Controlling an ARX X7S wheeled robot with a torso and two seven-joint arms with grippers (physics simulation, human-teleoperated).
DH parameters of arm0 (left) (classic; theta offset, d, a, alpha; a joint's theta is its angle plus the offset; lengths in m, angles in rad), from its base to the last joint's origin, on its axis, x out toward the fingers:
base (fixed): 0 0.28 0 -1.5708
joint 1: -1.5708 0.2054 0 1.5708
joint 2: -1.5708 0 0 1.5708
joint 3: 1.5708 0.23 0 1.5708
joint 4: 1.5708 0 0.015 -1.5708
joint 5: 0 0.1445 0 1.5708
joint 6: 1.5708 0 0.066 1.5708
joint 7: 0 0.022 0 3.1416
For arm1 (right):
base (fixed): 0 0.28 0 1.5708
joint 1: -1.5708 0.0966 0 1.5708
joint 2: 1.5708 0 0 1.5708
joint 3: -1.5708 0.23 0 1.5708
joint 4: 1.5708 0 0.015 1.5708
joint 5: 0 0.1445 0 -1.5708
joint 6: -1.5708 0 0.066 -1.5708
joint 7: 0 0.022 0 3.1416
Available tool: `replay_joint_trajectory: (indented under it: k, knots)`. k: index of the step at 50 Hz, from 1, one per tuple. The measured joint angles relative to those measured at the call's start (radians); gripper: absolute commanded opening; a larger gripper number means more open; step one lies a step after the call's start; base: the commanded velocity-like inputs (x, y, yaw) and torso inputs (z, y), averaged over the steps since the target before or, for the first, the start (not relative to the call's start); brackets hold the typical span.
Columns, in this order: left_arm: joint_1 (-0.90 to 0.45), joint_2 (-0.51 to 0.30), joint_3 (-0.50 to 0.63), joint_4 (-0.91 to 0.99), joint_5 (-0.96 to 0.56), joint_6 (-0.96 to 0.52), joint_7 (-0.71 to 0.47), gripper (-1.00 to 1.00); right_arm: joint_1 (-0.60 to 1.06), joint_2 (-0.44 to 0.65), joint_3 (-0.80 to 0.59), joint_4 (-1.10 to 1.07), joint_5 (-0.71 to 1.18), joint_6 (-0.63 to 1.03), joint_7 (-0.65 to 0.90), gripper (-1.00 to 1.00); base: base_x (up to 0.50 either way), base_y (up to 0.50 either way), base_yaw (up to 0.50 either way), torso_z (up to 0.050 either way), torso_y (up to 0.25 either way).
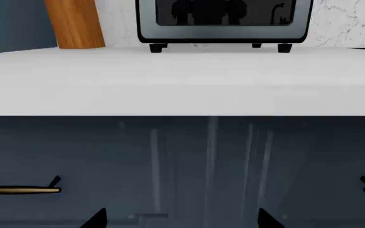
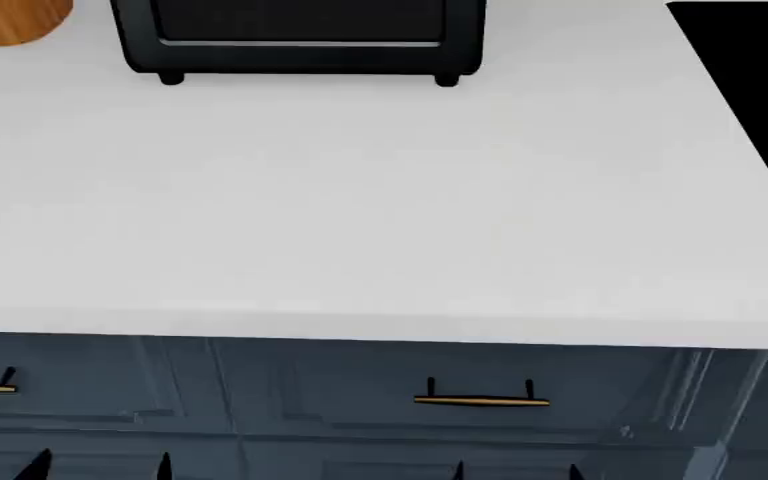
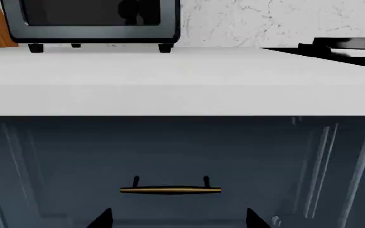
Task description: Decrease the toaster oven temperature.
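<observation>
The toaster oven sits at the back of the white counter, beside a wooden cylinder. Both the left gripper and the right gripper hang low before the blue drawers, fingertips spread apart, holding nothing.

The head view looks steeply down from above the front edge of the white worktop, taking in most of its surface, with the toaster oven at the back edge and the cooktop at the right edge. Both wrist views sit low, in front of the cabinet, facing level toward the back wall, so the worktop's front edge crosses each at mid-height. The left wrist view faces the toaster oven head-on; the right wrist view stands further right, sharing that toaster oven and the drawer handle seen in the head view.
</observation>
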Motion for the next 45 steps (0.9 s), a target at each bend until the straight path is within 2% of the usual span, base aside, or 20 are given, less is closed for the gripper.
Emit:
replay_joint_trajectory:
  k: [27, 39, 45]
  knots:
    - [0.005, -0.073, 0.075, 0.024, -0.082, -0.003, -0.098, 1.00, -0.020, 0.052, -0.053, -0.030, 0.053, -0.001, 0.053, 1.00, 0.00, 0.00, 0.00, 0.000, 0.000]
    - [0.010, -0.089, 0.087, 0.038, -0.104, -0.008, -0.119, 1.00, -0.023, 0.071, -0.074, -0.031, 0.071, -0.005, 0.071, 1.00, 0.00, 0.00, 0.00, 0.000, 0.000]
    - [0.015, -0.067, 0.053, 0.057, -0.084, -0.019, -0.091, 1.00, -0.026, 0.056, -0.061, -0.034, 0.057, -0.004, 0.053, 1.00, 0.00, 0.00, 0.00, 0.000, 0.000]
